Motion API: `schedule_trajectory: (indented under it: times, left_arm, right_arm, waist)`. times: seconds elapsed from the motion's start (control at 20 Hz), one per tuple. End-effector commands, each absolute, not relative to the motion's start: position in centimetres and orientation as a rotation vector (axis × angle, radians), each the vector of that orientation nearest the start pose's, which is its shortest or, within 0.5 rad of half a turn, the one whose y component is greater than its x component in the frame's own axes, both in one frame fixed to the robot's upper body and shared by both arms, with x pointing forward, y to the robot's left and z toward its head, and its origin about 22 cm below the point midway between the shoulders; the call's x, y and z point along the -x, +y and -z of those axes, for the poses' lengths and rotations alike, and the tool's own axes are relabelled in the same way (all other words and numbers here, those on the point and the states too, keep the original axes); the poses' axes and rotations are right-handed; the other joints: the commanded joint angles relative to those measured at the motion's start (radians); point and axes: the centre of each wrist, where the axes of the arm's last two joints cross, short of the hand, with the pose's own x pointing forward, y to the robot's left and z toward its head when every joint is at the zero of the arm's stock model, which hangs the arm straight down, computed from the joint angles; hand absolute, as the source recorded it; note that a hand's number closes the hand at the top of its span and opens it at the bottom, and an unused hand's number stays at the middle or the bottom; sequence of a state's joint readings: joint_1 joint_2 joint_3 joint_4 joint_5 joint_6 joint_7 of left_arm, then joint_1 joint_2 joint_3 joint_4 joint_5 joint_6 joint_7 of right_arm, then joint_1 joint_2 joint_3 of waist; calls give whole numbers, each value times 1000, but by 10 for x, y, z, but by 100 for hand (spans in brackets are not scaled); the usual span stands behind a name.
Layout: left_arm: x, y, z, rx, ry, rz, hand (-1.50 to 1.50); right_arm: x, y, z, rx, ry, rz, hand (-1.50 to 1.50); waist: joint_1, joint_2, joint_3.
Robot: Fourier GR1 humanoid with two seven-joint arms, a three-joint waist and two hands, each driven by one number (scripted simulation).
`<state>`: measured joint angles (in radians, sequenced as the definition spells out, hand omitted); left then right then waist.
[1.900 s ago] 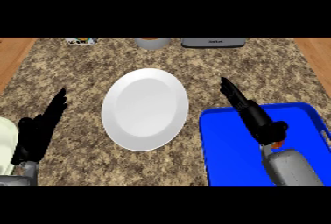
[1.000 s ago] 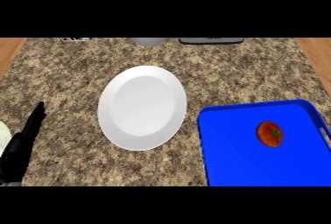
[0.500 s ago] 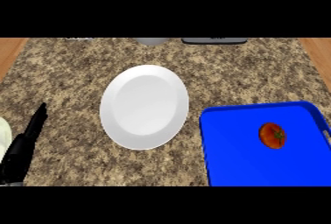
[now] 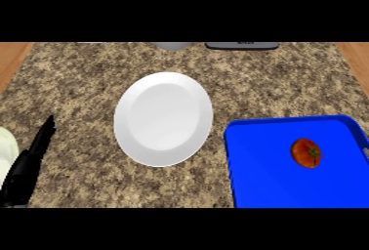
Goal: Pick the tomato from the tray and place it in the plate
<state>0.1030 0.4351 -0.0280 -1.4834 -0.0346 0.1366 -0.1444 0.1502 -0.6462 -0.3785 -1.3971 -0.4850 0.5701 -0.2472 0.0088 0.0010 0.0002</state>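
A red tomato (image 4: pixel 306 153) lies in the blue tray (image 4: pixel 267 171) at the lower right of the head view. The white plate (image 4: pixel 163 118) sits bare at the middle of the granite counter, left of the tray. My left hand (image 4: pixel 29 164) shows at the lower left edge with straight fingers pointing up, open and holding nothing, well away from the plate. My right hand does not show in the view.
A grey round object (image 4: pixel 173 46) and a dark flat appliance (image 4: pixel 241 46) stand at the counter's far edge. A pale green object (image 4: pixel 6 146) peeks in at the left edge beside my left hand. Wooden floor shows past both counter ends.
My right hand, which hovered over the tray, has left the view and the tomato now lies uncovered. My left hand dropped lower at the left edge.
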Motion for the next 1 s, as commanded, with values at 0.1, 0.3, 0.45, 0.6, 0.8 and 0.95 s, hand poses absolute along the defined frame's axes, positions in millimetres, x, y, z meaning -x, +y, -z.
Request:
schedule_trajectory:
  times: [0.1, 0.3, 0.45, 0.6, 0.8, 0.95]
  left_arm:
    - [-214, 329, -9, -446, -1513, 320, 0]
    - [-209, 352, 6, -461, -1494, 294, 0]
    - [-226, 337, 8, -474, -1509, 292, 0]
    - [-217, 340, -3, -472, -1512, 300, 0]
    - [-209, 331, -6, -460, -1526, 306, 0]
    - [-201, 334, 20, -451, -1513, 305, 0]
  right_arm:
    - [-211, -471, -77, 21, -1547, -376, -150]
    - [-220, -465, -64, 1, -1505, -492, -150]
    - [-232, -458, -51, 36, -1454, -613, -150]
    - [-263, -446, -52, 44, -1429, -650, -150]
    - [-265, -454, -23, 15, -1417, -671, -150]
    - [-273, -447, -22, 0, -1410, -711, -150]
  waist:
    - [4, 0, 1]
    - [-1, 0, 0]
    - [-2, 2, 1]
    - [7, 1, 1]
    - [3, 0, 1]
    - [2, 1, 0]
